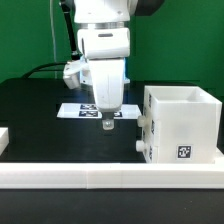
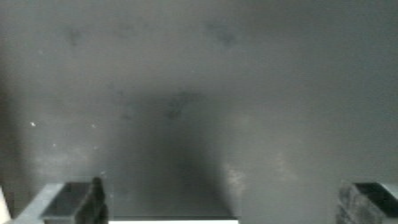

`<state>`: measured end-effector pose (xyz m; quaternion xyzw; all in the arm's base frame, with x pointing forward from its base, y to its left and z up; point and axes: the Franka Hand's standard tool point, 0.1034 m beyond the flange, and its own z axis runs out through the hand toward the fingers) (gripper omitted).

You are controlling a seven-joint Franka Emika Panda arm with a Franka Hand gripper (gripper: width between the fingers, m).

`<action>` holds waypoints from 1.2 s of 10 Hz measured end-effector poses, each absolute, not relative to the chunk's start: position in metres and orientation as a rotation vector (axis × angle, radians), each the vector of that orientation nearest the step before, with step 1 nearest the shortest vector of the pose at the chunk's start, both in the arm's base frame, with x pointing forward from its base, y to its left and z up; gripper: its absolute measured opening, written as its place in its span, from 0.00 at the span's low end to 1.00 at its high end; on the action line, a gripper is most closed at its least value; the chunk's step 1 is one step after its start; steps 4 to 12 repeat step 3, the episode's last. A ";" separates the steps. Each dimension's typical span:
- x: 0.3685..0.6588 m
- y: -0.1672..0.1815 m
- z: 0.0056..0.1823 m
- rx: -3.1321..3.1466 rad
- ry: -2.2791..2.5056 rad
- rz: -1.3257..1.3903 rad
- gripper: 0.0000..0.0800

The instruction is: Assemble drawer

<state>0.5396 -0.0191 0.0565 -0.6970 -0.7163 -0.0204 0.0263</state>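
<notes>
The drawer housing [image 1: 182, 124] is a tall white box with a black-and-white tag. It stands at the exterior view's right, against the long low white rail. Two small knobs [image 1: 141, 146] stick out of the side that faces the arm; I cannot tell how far the trays sit inside. My gripper [image 1: 107, 123] hangs low over the dark table, just off that side, touching nothing. In the wrist view the two fingertips [image 2: 71, 203] stand wide apart over bare table, with nothing between them. The gripper [image 2: 228, 205] is open and empty.
The marker board [image 1: 88, 108] lies flat on the table behind the gripper. The long low white rail [image 1: 100, 176] runs along the table's front edge. A small white part [image 1: 4, 139] shows at the exterior view's left edge. A green wall stands behind.
</notes>
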 end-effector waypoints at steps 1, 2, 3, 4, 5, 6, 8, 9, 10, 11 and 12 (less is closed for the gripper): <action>0.539 -0.019 0.056 -2.152 -2.213 -0.063 0.81; 0.539 -0.019 0.056 -2.152 -2.213 -0.062 0.81; 0.539 -0.019 0.056 -2.152 -2.213 -0.062 0.81; 0.539 -0.019 0.056 -2.152 -2.213 -0.062 0.81; 0.539 -0.019 0.056 -2.152 -2.213 -0.062 0.81; 0.539 -0.019 0.056 -2.152 -2.213 -0.062 0.81; 0.539 -0.019 0.056 -2.152 -2.213 -0.062 0.81; 0.539 -0.019 0.056 -2.152 -2.213 -0.062 0.81; 0.539 -0.019 0.056 -2.152 -2.213 -0.062 0.81; 0.539 -0.019 0.056 -2.152 -2.213 -0.062 0.81; 0.539 -0.019 0.056 -2.152 -2.213 -0.062 0.81</action>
